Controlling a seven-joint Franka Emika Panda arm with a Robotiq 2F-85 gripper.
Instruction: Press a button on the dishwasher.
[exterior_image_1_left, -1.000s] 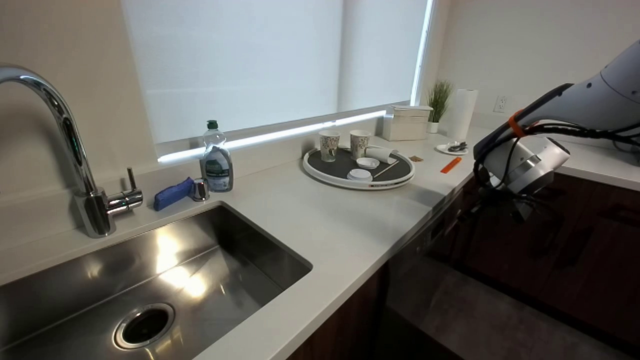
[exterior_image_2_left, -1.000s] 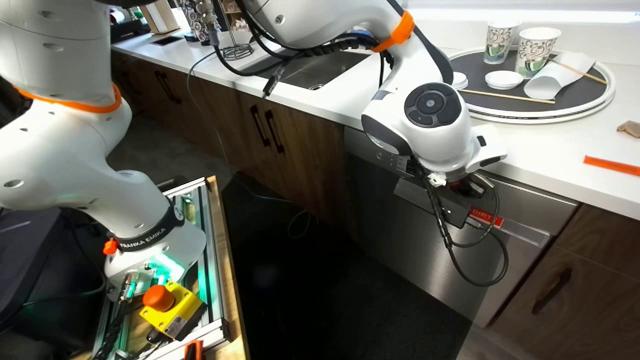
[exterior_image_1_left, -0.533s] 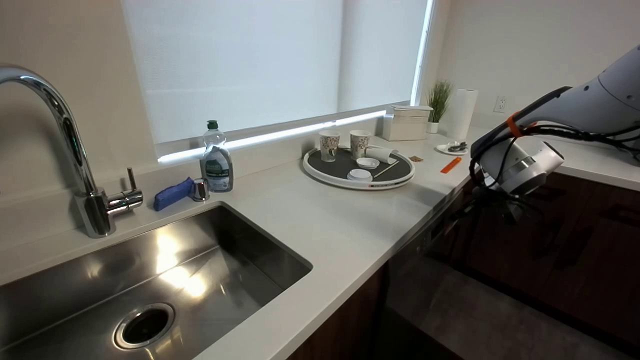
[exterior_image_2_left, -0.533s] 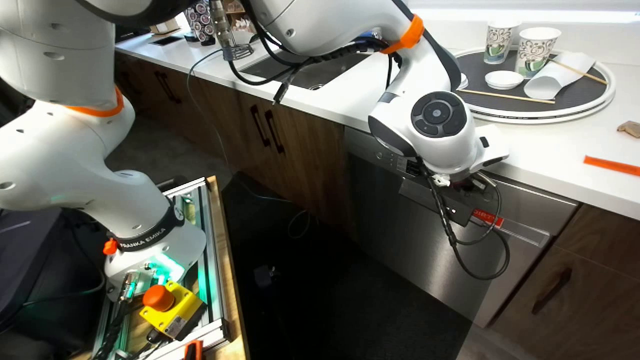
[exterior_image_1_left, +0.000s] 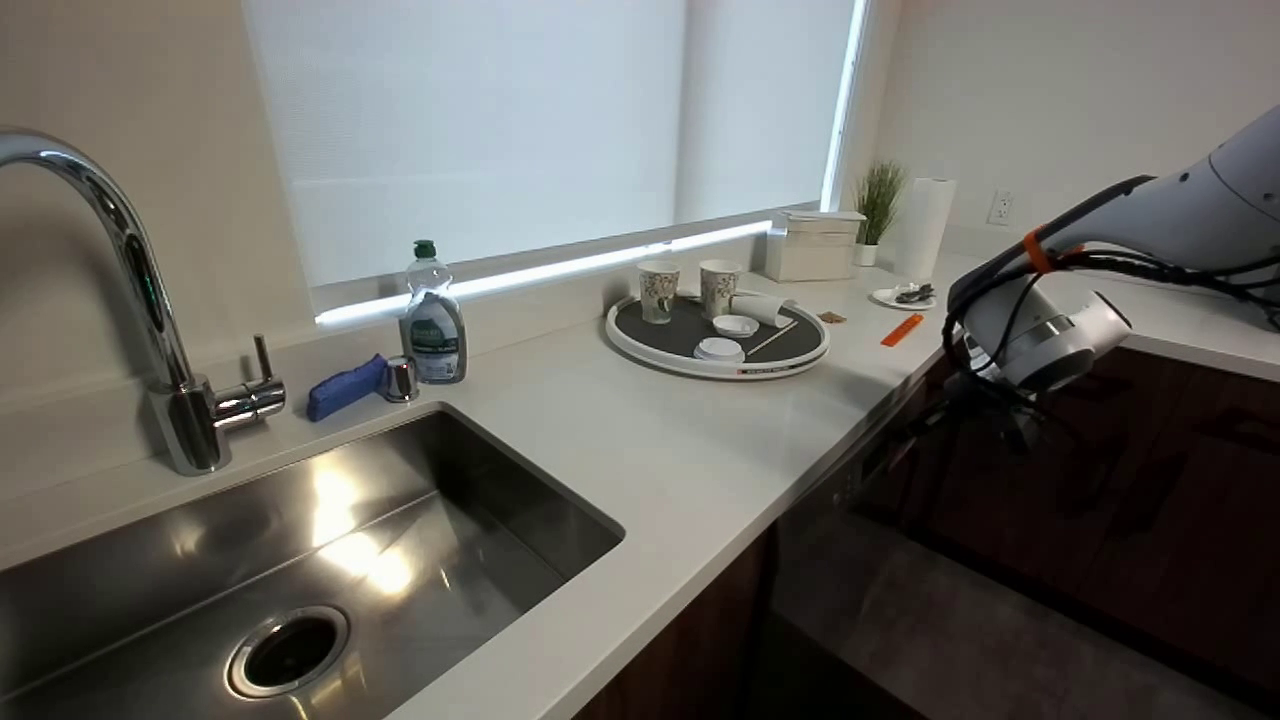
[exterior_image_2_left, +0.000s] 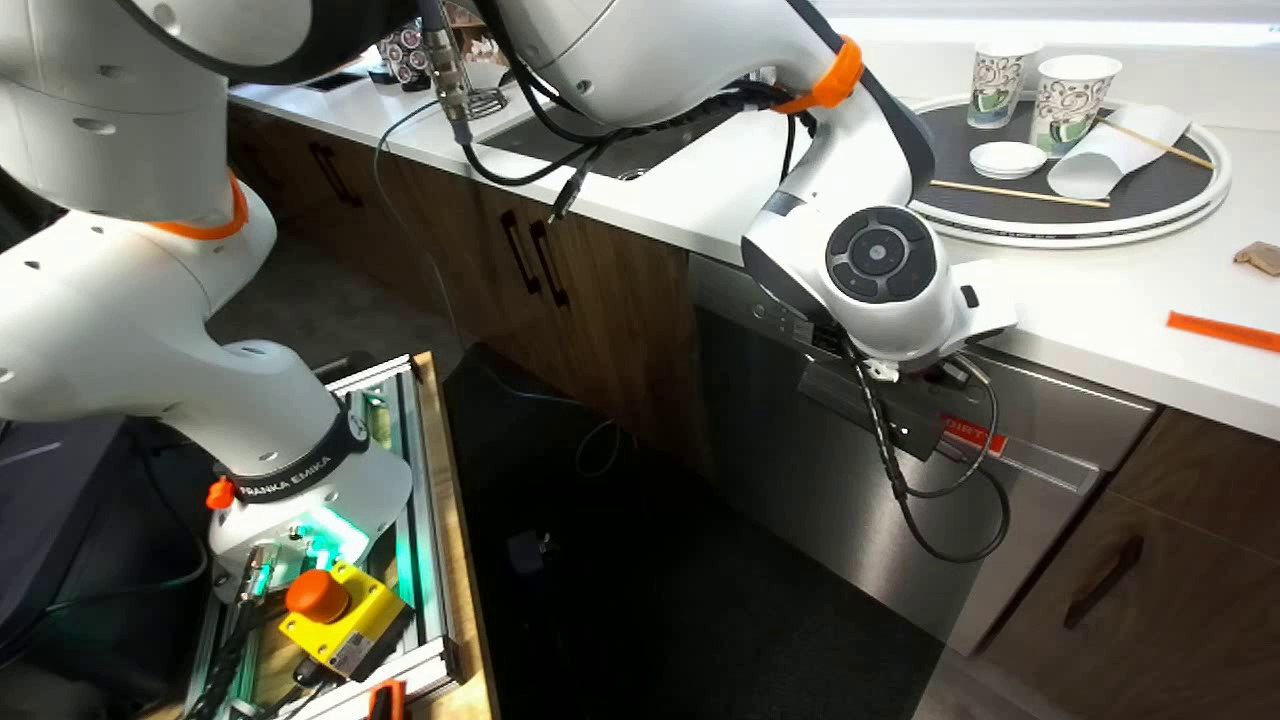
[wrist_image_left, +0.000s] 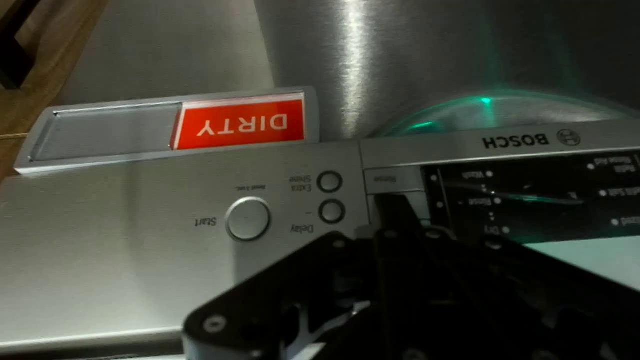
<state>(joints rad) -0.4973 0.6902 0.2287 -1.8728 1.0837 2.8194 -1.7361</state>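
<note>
Cupboards (exterior_image_2_left: 620, 330) in brown wood stand at the left in an exterior view; next comes the dishwasher (exterior_image_2_left: 830, 480), set under the white counter (exterior_image_2_left: 1090, 290), flat-fronted, in grey brushed metal; another cupboard (exterior_image_2_left: 1200, 590) follows on its right. In the wrist view the lettering is upside down: at the left a red sign (wrist_image_left: 242, 122) reading DIRTY, then a round silver Start button (wrist_image_left: 248, 219), two smaller dark-ringed buttons (wrist_image_left: 330, 181), a bright streak (wrist_image_left: 353, 65) on the metal, and the claw (wrist_image_left: 395, 212), its fingers together, seen beside the Rinse label (wrist_image_left: 394, 179); whether they touch the front I cannot tell. Green glints (wrist_image_left: 485, 101) follow, with a glossy black display (wrist_image_left: 550, 210) beside the BOSCH name (wrist_image_left: 517, 142).
</note>
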